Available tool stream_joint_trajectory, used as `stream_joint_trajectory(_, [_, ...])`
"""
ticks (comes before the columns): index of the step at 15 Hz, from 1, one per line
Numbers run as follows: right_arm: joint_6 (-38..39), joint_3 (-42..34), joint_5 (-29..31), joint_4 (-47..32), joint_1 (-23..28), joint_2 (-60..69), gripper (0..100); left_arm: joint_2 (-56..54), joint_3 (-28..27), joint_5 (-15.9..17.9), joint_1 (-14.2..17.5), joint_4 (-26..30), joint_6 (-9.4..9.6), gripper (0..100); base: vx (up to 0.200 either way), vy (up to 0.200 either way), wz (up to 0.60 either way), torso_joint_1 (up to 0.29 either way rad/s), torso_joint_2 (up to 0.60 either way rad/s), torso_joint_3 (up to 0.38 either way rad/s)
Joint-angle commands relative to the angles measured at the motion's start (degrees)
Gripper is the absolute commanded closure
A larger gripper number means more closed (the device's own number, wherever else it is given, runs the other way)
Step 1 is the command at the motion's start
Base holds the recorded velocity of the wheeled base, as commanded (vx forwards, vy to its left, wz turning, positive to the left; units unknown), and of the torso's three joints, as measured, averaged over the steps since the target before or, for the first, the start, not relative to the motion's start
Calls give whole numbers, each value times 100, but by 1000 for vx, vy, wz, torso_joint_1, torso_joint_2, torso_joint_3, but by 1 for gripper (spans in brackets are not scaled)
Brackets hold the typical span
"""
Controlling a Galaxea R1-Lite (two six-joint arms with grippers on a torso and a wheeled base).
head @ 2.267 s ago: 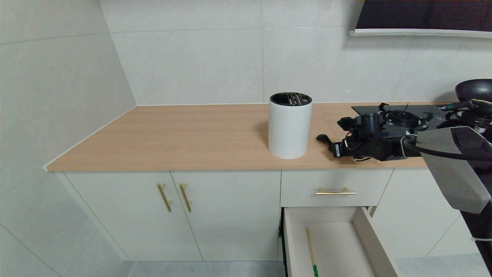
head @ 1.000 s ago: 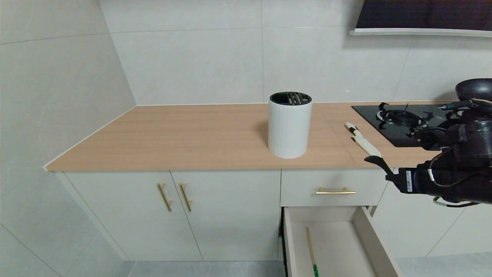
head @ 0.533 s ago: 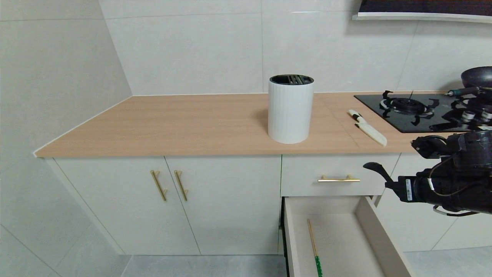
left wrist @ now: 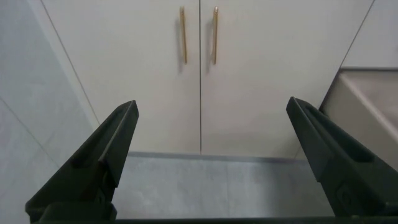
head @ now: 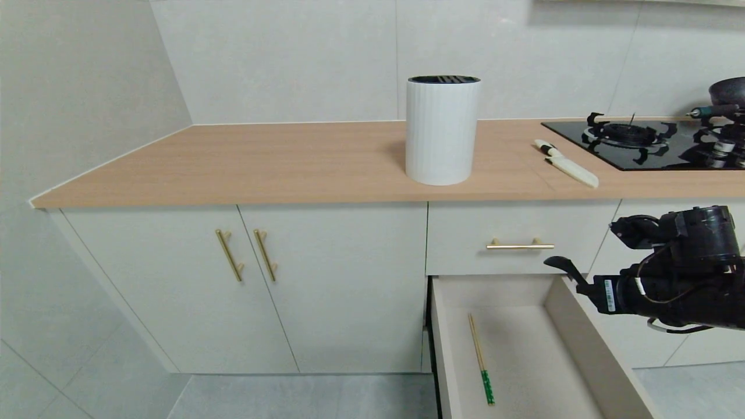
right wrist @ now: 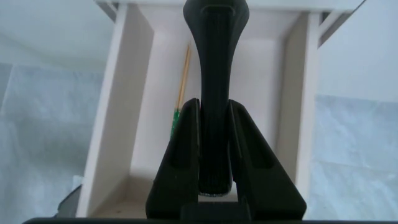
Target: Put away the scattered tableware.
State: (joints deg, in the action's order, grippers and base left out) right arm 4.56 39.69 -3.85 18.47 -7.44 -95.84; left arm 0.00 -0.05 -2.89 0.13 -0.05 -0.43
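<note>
Claws first: our right claw [head: 593,289] is squeezed tight on a black spoon [head: 561,265]. We think it is a spoon, but we cannot be sure. It sticks out past the fingers, up over the open drawer [head: 559,308]. Down in the drawer lie chopsticks [head: 480,361] with green ends. Up on the wooden counter [head: 262,163] a pale knife [head: 567,164] lies flat between the tall white holder [head: 442,131] and the black stove [head: 634,145]. The knife touches neither of them. A dark pan [head: 727,90] sits at the far side of the stove. Our left claw [left wrist: 211,107] is spread wide with nothing in it. It hangs low, in front of the cupboard doors [left wrist: 261,74] with gold handles [left wrist: 182,34].
</note>
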Motion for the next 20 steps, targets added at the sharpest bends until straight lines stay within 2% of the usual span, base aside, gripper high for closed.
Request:
stream_joint_trajectory(1, [1,3,-1,25,-3,-172,100,0,5,-1,4,-4,-1,0,0,0,0,-115,466,325])
stream_joint_trajectory(10, [1,-14,139,368,84,-655,100,0,-4,-1,4,-4,-1,0,0,0,0,-68,408,338])
stream_joint_trajectory(16, [1,-14,165,386,-197,-1191,100,0,-4,-1,-5,-4,-1,0,0,0,0,-2,28,24])
stream_joint_trajectory(20, [36,91,719,746,-443,-2132,100,0,5,-1,4,-4,-1,0,0,0,0,0,0,0])
